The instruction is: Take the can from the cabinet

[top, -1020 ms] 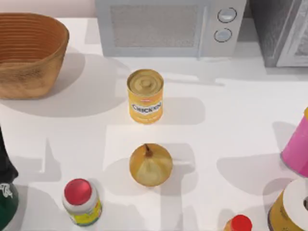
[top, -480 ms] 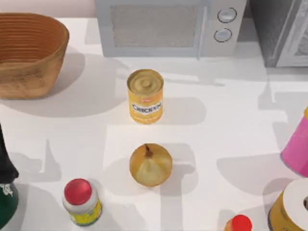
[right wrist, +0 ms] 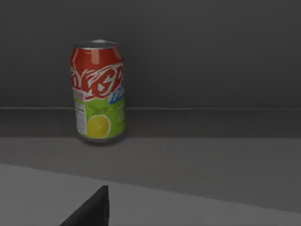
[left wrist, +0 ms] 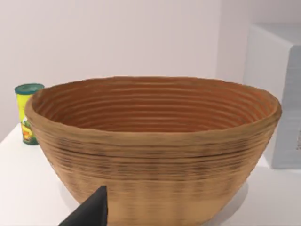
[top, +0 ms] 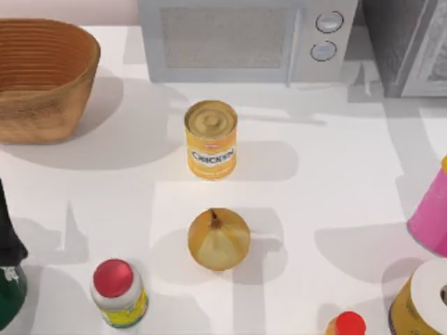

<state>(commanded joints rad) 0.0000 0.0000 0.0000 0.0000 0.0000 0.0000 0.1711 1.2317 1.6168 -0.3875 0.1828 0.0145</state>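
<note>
One dark fingertip of the right pincer point(right wrist: 89, 209) juts into the right wrist view, low in front of the cabinet's open mouth; whether that pincer is spread or pressed together cannot be told. Beyond it the can point(right wrist: 98, 90) stands upright on the cabinet's dim inner floor, close to the back wall, apart from the fingertip. Its label is red above with white looping script that cannot be read, green below with a lemon slice pictured.

From above, the cabinet point(top: 391, 42) sits at the tabletop's far right corner, just beside the microwave point(top: 244, 38).

The step in hand looks like the approach: the right arm faces the interior and has not reached the can. The next move likely calls for advancing straight in, pincer spread wide enough to straddle the can, then closing on its middle.

Likewise, the left pincer point(left wrist: 87, 212) shows one fingertip, state untold, parked facing the basket point(left wrist: 150, 155).

Mid-tabletop, a yellow tin point(top: 211, 139) reads "CHICKEN".
</note>
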